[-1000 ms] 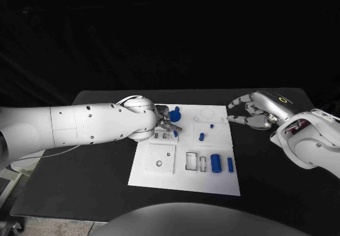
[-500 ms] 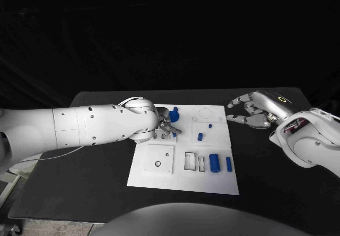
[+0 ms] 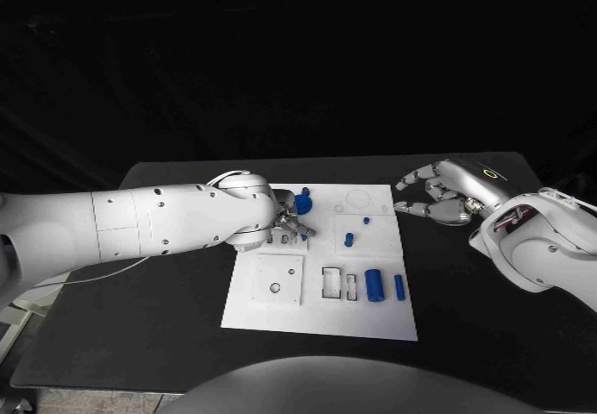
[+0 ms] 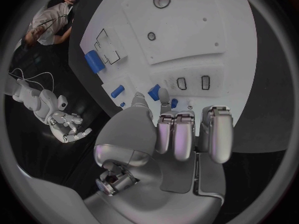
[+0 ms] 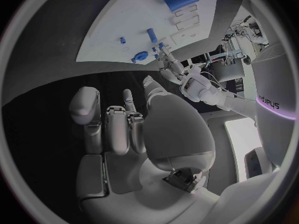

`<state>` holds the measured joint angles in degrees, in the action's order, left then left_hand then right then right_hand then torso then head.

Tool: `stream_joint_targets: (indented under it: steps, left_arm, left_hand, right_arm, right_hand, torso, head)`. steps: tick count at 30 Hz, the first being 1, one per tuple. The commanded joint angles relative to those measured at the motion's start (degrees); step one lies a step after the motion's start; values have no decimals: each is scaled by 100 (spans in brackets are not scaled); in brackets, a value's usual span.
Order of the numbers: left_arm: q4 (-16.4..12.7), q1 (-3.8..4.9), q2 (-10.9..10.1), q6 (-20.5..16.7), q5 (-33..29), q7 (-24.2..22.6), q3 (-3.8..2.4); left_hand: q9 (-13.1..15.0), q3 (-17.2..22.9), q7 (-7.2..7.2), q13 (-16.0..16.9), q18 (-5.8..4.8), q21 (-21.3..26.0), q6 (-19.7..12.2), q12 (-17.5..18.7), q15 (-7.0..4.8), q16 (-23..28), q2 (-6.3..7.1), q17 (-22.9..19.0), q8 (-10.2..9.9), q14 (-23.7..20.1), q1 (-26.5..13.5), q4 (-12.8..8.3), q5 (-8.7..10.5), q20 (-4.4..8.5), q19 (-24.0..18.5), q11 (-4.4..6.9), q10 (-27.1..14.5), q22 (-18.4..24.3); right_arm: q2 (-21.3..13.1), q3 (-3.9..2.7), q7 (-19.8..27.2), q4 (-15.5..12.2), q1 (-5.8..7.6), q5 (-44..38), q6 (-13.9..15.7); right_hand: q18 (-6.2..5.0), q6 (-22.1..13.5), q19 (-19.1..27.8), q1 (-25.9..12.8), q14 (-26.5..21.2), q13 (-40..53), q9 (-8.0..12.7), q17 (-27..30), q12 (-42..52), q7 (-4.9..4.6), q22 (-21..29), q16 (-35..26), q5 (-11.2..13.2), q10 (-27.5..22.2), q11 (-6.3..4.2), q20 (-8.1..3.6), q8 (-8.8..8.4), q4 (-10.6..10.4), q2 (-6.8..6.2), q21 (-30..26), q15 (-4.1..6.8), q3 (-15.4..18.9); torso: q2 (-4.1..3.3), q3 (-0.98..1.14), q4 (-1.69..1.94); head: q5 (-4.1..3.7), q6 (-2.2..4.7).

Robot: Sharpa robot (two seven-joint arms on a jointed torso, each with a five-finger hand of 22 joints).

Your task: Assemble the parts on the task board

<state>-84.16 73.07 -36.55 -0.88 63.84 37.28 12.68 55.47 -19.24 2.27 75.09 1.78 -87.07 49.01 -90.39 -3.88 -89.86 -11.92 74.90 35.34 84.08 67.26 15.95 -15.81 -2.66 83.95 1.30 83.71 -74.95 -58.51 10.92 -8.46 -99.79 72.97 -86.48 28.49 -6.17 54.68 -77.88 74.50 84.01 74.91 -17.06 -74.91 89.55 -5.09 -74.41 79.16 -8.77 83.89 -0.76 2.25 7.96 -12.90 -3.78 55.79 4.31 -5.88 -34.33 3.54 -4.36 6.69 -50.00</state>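
The white task board [image 3: 321, 302] lies in the middle of the black table. At its far left corner my left hand [image 3: 293, 222] pinches a blue part [image 3: 303, 204] between thumb and a finger; the left wrist view shows that blue part [image 4: 154, 90] between the fingertips [image 4: 164, 94]. Two small blue pegs [image 3: 349, 239] [image 3: 367, 221] are mid-board. A thick blue cylinder [image 3: 373, 284] and a slimmer one [image 3: 399, 287] lie near the right edge. My right hand [image 3: 438, 197] hovers off the board's far right corner, fingers apart, holding nothing.
The board has a square plate with holes [image 3: 280, 279] on its near left and rectangular slots [image 3: 334, 282] beside the cylinders. A round outline [image 3: 358, 199] is marked at the far edge. Black table [image 3: 149, 319] surrounds the board.
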Motion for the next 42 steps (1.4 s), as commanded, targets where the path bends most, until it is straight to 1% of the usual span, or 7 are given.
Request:
stream_joint_targets:
  steps: [1,6,11,19,26,33,42]
  left_arm:
    - [30,-6,30,116,-42,-42,-4]
    - [58,-15,46,70,-17,-63,-4]
    - [72,-19,48,60,9,-70,-4]
    - [120,-38,75,41,-12,-114,-4]
    - [122,-49,78,-138,-39,-317,-4]
    - [172,-53,86,-17,-65,-230,-4]
    - [216,-58,84,51,-73,-155,-3]
  left_hand:
    - [10,41,14,1491,-9,22,45,39,41,-14,0,1510,-31,592,80,-9,-47,-34,12,-20,629,-953]
    - [20,55,19,1491,-8,25,55,39,43,-14,-24,1510,-64,592,70,23,-83,-37,10,-23,629,-953]
    - [29,62,21,1491,-6,29,64,39,46,-14,-46,1510,-87,592,51,47,-107,-39,4,-26,629,-950]
    - [56,50,29,1491,-2,42,98,39,53,-14,-109,1510,-137,592,-67,78,-115,-45,-13,-33,629,-938]
    - [100,55,15,1491,-2,45,178,39,53,-14,-178,1510,-135,592,-140,76,-95,-49,-12,-27,629,-942]
    - [139,7,16,1491,13,78,199,39,53,-14,-198,1510,-171,592,-261,80,-45,-49,-65,-27,629,-899]
    - [157,15,16,1491,25,105,187,39,55,-14,-209,1510,-204,592,-252,61,-72,-51,-109,-29,629,-863]
  right_arm:
    - [-3,-1,25,4,-4,30,-74]
    - [-14,-1,28,-7,-6,33,-69]
    - [-32,-1,26,-19,-6,36,-79]
    - [-22,-1,25,-7,-6,47,-105]
    - [-23,-1,24,5,-7,55,-138]
    - [-15,-1,18,17,-13,60,-169]
    - [-18,0,5,23,-22,61,-194]
  right_hand:
    - [-51,44,-49,2,378,1446,9,-518,-19,4,0,16,-20,548,40,3,6,-22,43,-39,-26,-3]
    - [-52,49,-48,5,377,1445,10,-515,-21,3,2,12,-25,547,42,4,7,-24,51,-46,-28,-6]
    - [-52,52,-48,8,377,1444,11,-515,-22,2,2,11,-28,546,44,5,7,-25,59,-49,-29,-9]
    - [-52,54,-47,7,376,1443,11,-512,-23,1,3,9,-28,545,45,5,8,-28,62,-51,-30,-9]
    - [-54,61,-44,-1,375,1440,13,-508,-26,-3,7,3,-27,542,50,7,8,-40,78,-64,-33,-10]
    - [-54,64,-44,2,375,1437,14,-505,-29,-3,7,0,-29,539,51,8,8,-42,88,-68,-34,-14]
    - [-55,66,-42,8,374,1437,16,-502,-30,-4,10,-3,-32,539,53,9,8,-42,97,-77,-36,-19]
  torso:
    - [4,0,1]
    - [9,0,3]
    - [3,-1,2]
    - [7,-1,2]
    - [14,-2,6]
    - [14,-1,4]
    - [14,-2,5]
  head:
    - [-7,0]
    - [-99,0]
    - [-143,0]
    - [-162,0]
    - [-182,0]
    - [-184,0]
    - [-176,0]
